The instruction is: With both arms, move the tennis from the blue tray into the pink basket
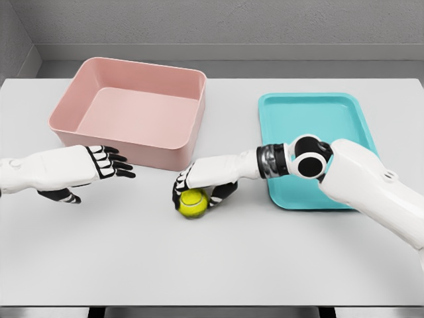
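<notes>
A yellow-green tennis ball (193, 203) rests on the white table in front of the pink basket (132, 111). My right hand (199, 189) reaches left from the blue tray (311, 112) and curls over the ball, fingers cupped around its top and sides. It is not grasped, low at the table surface. My left hand (109, 165) hovers at the left, just in front of the basket's near wall, fingers spread and holding nothing, a short way left of the ball. The tray holds nothing.
The pink basket stands at the back left with nothing visible inside. The blue tray lies at the right, partly covered by my right forearm (371, 185). A grey wall runs behind the table's far edge.
</notes>
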Motion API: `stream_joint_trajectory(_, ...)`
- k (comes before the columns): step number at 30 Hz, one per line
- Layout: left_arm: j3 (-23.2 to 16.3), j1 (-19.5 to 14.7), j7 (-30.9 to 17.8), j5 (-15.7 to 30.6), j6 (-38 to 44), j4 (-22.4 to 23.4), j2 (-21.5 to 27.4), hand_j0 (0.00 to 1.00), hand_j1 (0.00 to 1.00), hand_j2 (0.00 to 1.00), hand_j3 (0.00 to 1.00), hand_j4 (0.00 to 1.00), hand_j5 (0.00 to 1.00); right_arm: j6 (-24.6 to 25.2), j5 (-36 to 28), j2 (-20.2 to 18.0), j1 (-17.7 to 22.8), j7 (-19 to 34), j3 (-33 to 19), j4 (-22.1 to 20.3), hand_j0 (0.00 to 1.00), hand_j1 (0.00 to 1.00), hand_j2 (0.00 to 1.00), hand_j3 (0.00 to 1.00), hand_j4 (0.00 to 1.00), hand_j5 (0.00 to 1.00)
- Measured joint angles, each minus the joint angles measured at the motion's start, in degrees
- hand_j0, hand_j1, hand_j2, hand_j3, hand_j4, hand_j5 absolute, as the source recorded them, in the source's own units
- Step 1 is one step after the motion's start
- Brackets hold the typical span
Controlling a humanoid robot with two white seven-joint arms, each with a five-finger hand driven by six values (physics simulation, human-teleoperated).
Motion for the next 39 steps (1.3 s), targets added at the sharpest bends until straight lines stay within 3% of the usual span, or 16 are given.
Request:
stream_joint_trajectory(6, -1.17, -0.26, 0.12, 0.11, 0.01, 0.00, -3.93, 1.00, 1.00, 1.00, 1.00, 1.00, 1.00, -0.07, 0.08, -0.61, -0.09, -0.52, -0.33, -0.14, 1.00, 1.00, 1.00, 1.00, 1.00, 1.00)
stream_joint_trajectory(17, -2.27, -1.05, 1.46, 0.47, 0.01, 0.00, -4.53, 1.00, 1.00, 1.00, 1.00, 1.00, 1.00, -0.09, -0.29, -6.03, -0.53, -1.33, -1.98, -4.65, 1.00, 1.00, 1.00, 1.00, 1.00, 1.00)
stream_joint_trajectory(26, -2.85, -1.14, 3.02, 0.56, 0.02, 0.01, -5.61, 1.00, 1.00, 1.00, 1.00, 1.00, 1.00, -0.08, -1.01, -16.16, -1.23, -3.99, -7.17, -9.27, 1.00, 1.00, 1.00, 1.00, 1.00, 1.00)
stream_joint_trajectory(30, -5.19, -1.32, 3.14, -0.01, 0.01, 0.01, -8.09, 1.00, 1.00, 1.00, 1.00, 1.00, 1.00, -0.07, -2.94, -21.29, -1.85, -5.27, -9.77, -9.10, 1.00, 1.00, 1.00, 1.00, 1.00, 1.00)
stream_joint_trajectory(33, -7.86, -4.66, 3.14, -0.56, 0.02, 0.02, -10.11, 1.00, 1.00, 1.00, 1.00, 1.00, 1.00, -0.07, -3.61, -24.83, -1.93, -5.49, -11.09, -7.82, 1.00, 1.00, 1.00, 1.00, 1.00, 1.00)
stream_joint_trajectory(39, -12.42, -7.64, 3.07, -1.68, 0.01, 0.01, -13.33, 1.00, 1.00, 1.00, 1.00, 1.00, 1.00, -0.07, -3.85, -28.38, -2.28, -8.20, -12.04, -3.09, 1.00, 1.00, 1.00, 1.00, 1.00, 1.00)
